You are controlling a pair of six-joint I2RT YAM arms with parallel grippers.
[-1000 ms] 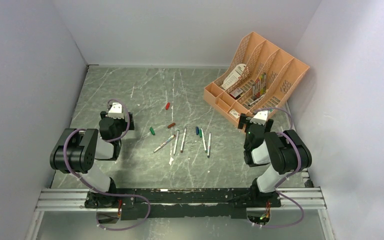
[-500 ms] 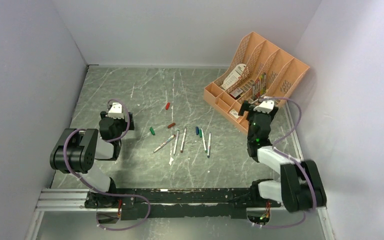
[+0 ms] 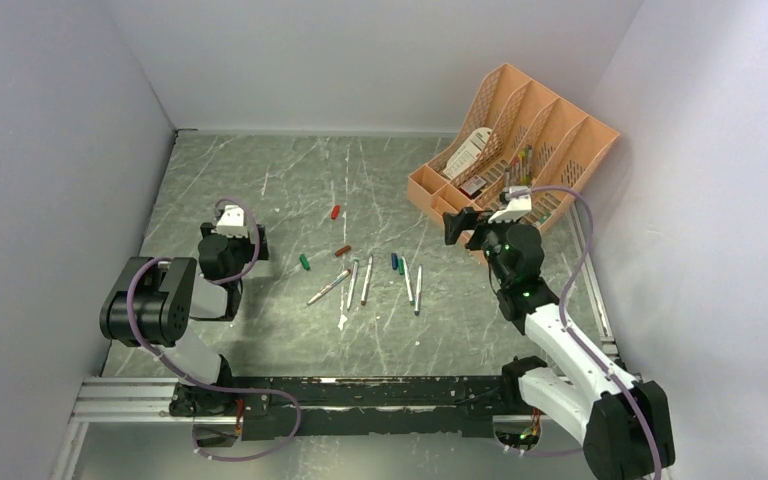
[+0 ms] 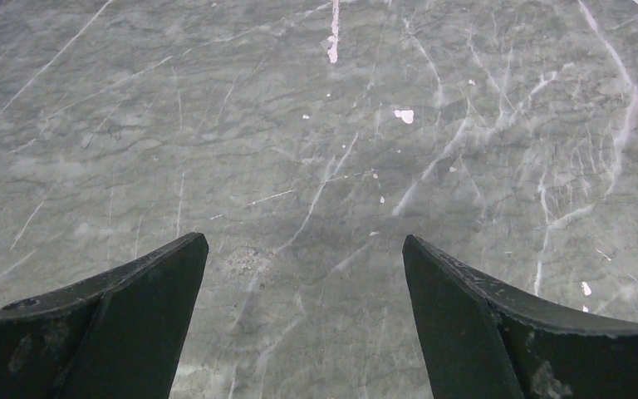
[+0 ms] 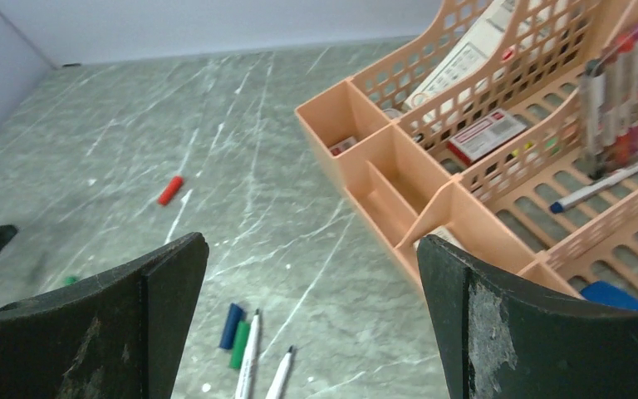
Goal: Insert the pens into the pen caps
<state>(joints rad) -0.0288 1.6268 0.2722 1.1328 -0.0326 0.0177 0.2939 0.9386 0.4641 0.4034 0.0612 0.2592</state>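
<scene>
Right gripper, wide and empty, hangs just beside the peach slotted plastic organiser at two o'clock; left gripper equally wide at nine o'clock.

Five pens, five pen caps, one orange organiser.

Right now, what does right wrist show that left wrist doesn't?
Only right wrist: the orange organiser, the blue cap, the green cap and two pens beside them, plus the right gripper, open. Only left wrist: the left gripper up close, open over bare table. Both: that marble table and, it seems, the same red cap.
</scene>
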